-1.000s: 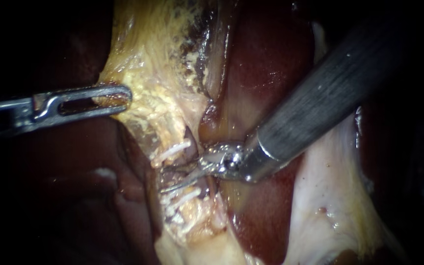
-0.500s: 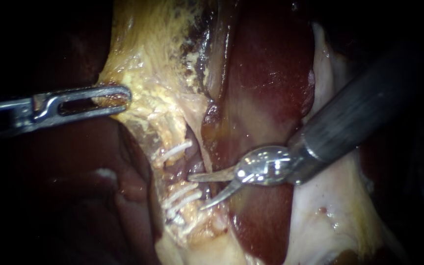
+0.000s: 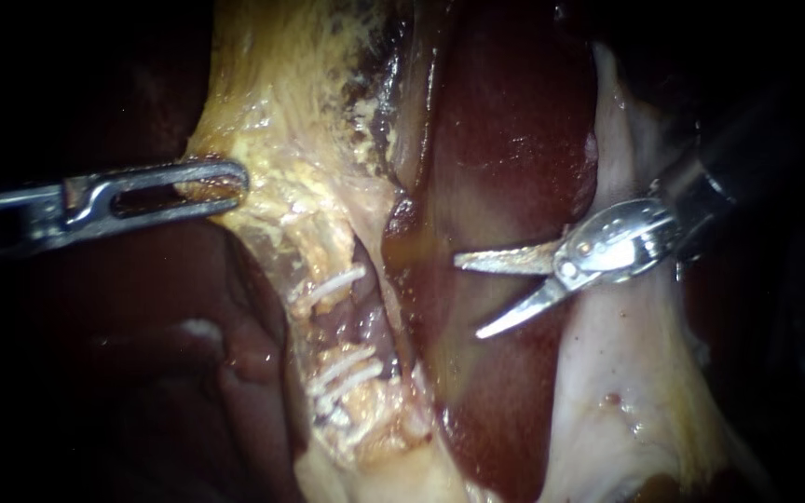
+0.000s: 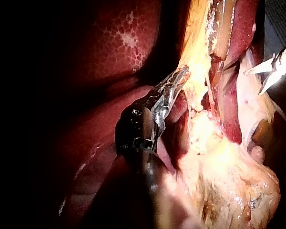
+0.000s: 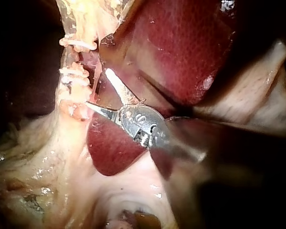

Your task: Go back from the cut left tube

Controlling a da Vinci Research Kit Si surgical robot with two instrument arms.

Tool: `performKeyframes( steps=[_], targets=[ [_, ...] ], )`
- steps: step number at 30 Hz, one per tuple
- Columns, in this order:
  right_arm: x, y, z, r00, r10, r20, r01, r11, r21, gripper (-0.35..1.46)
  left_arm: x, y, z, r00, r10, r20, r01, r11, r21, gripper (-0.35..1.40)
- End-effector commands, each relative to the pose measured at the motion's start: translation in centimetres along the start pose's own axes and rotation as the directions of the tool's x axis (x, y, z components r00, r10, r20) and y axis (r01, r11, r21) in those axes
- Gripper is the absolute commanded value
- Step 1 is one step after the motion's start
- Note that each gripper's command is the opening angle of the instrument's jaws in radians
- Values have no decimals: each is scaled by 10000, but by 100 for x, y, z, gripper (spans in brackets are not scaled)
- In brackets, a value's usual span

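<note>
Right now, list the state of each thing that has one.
Left instrument, jaws shut on yellow tissue.
Right instrument, jaws open, clear of the tube.
Tube, cut between the clips.
Clips, closed on the tube, either side of the cut.

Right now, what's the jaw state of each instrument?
Left instrument: jaws shut on the pale yellow tissue.
Right instrument: jaws open, holding nothing.

Left instrument (image 3: 233, 183): silver, slotted tip, dark shaft. Right instrument (image 3: 470, 298): two thin pointed silver blades, shiny rounded hinge, dark shaft.
</note>
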Motion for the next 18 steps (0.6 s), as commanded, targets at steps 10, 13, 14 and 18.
performKeyframes(
  steps=[10, 13, 14, 18],
  targets=[
    [8, -4, -2, 10000, 69, 63, -68, 9997, -222, 145, 36, 24, 57, 9993, 227, -298, -235, 9993, -295, -35],
    [8, -5, -2, 10000, 70, 65, -69, 9997, -225, 145, 41, 27, 77, 9986, 256, -452, -269, 9993, -272, -35],
    [8, -5, -2, 10000, 74, 39, -73, 9997, -239, 145, 42, 27, 82, 9986, 262, -457, -274, 9993, -254, -35],
    [8, -5, -2, 10000, 75, 40, -74, 9997, -241, 145, 44, 27, 92, 9982, 290, -534, -302, 9993, -217, -35]
  ],
)
